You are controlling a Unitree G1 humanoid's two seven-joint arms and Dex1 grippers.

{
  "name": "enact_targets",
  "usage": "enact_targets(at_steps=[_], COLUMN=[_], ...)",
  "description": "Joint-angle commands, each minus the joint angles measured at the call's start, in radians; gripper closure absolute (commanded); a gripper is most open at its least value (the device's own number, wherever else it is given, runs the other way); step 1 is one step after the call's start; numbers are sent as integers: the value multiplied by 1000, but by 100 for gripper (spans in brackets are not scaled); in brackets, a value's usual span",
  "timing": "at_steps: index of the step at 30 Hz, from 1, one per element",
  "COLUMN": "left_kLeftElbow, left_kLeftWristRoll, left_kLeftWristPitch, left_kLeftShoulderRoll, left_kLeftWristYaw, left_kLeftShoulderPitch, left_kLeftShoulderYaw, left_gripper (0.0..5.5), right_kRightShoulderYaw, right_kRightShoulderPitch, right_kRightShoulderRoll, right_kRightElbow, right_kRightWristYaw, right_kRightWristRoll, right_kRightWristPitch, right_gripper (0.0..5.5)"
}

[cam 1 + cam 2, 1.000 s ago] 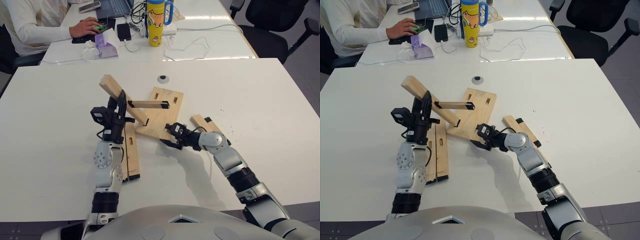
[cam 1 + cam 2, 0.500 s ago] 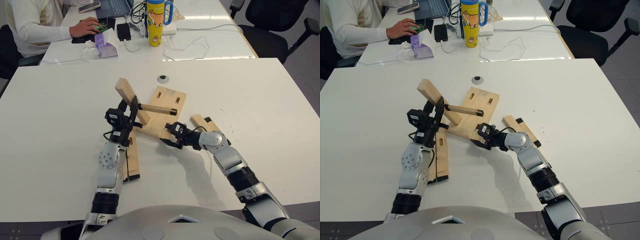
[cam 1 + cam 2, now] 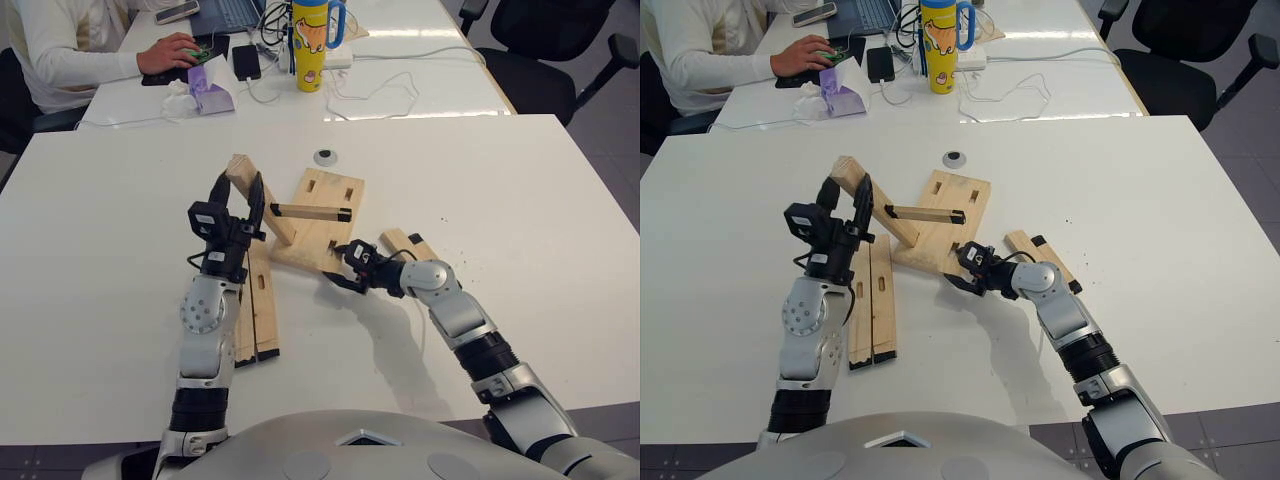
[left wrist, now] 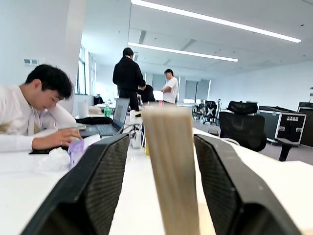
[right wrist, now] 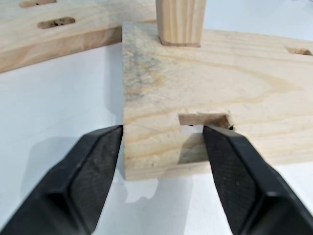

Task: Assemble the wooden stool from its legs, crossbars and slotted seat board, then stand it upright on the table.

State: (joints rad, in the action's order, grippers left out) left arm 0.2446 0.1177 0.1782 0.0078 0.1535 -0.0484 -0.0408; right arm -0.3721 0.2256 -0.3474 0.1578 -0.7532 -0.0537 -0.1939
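The slotted seat board (image 3: 335,190) lies mid-scene on the white tabletop (image 3: 520,200). A leg (image 3: 278,225) carrying a crossbar (image 3: 310,212) leans left from it. My left fingers (image 4: 93,191) are spread around the leg's upper end, with gaps on both sides. My right fingers (image 5: 88,176) gape wide astride the board's near corner.
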Motion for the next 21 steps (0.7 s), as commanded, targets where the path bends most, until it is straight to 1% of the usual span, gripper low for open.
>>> enact_targets(at_steps=[1, 6, 8, 10, 14, 18, 21], left_kLeftElbow=[118, 271, 266, 232, 199, 178, 207], left_kLeftWristRoll=[24, 102, 132, 163, 234, 235, 281], left_kLeftWristPitch=[-57, -190, -246, -308, -422, -510, -705], left_kLeftShoulderRoll=[13, 90, 127, 150, 163, 203, 246], left_kLeftWristYaw=[-36, -55, -37, -16, 8, 28, 48], left_kLeftShoulderPitch=[63, 154, 153, 112, 10, -53, -121], left_kLeftShoulderYaw=[46, 162, 194, 210, 233, 233, 199], left_gripper=[308, 308, 308, 308, 308, 308, 308], right_kRightShoulderYaw=[40, 97, 113, 125, 168, 239, 271], right_kRightShoulderPitch=[4, -1, -5, -11, -52, -89, -78], right_kRightShoulderRoll=[10, 35, 40, 31, -38, -121, -161], right_kRightElbow=[-11, -51, -65, -83, -155, -224, -224], right_kRightWristYaw=[28, 50, 66, 78, 57, 2, -12], right_kRightWristRoll=[18, 68, 74, 73, 89, 147, 166], right_kRightWristPitch=[7, 1, -2, -9, -70, -141, -164], right_gripper=[249, 249, 249, 249, 249, 249, 249])
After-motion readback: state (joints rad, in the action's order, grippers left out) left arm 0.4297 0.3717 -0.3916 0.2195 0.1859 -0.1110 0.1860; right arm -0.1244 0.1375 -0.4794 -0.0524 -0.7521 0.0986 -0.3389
